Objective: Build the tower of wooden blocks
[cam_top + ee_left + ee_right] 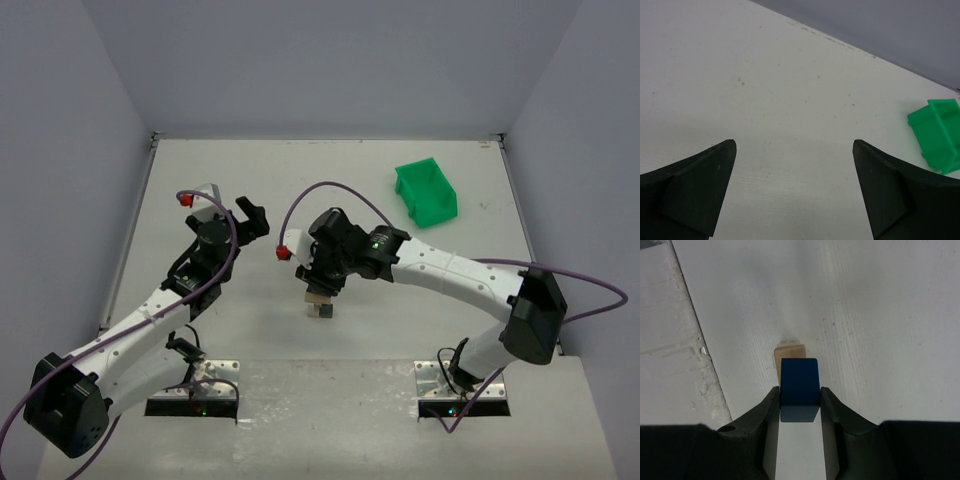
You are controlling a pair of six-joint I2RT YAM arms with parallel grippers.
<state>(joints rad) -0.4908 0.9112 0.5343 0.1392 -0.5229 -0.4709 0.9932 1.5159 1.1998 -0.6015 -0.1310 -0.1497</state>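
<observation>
right jaws gripping dark blue piece [799,389], clear only from wrist, left jaws spread wide

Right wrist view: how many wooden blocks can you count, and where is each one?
2. A dark blue block is held in the right gripper; a tan block peeks out just past its far edge, partly covered. More may be hidden beneath.
</observation>
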